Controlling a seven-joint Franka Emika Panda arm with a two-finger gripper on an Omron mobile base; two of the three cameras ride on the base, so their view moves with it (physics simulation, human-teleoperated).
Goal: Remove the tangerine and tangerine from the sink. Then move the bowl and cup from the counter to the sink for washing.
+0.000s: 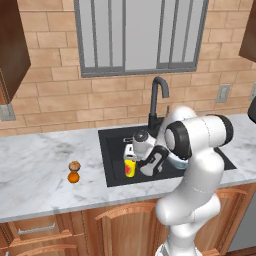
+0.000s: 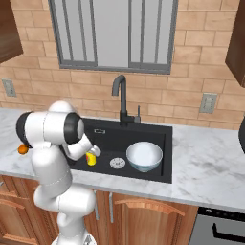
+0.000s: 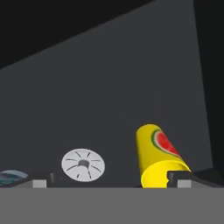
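Cabinets (image 1: pixel 115 227) of wood stand nearest, under the white marble counter (image 1: pixel 40 175). On the counter left of the sink (image 1: pixel 114 142), the two tangerines (image 1: pixel 74 172) sit touching, the duller one just behind the bright orange one; the right base view shows of them just an orange speck (image 2: pixel 22 150) past the arm's shoulder. The black sink holds the yellow cup (image 1: pixel 129 168), near its left end. In the left base view the gripper (image 1: pixel 131 155) hangs just above the cup, though the wrist hides the fingers there. The hand view gives what the base views do not: the cup (image 3: pixel 158 156) stands upright on the basin floor with its red mark on its side, its near end beside the right fingertip (image 3: pixel 176 176), the left fingertip (image 3: pixel 52 177) well apart from it, so the jaws stand spread wide and grasp nothing. The silver drain disc (image 3: pixel 83 164) lies between the fingertips and beyond them. The right base view alone shows the bowl (image 2: pixel 144 156) whole, upright in the sink just right of the drain disc; in the left base view the arm covers it. Farthest, the dark faucet (image 2: pixel 121 98) rises before the brick wall (image 2: pixel 191 62) and window (image 2: pixel 112 33)
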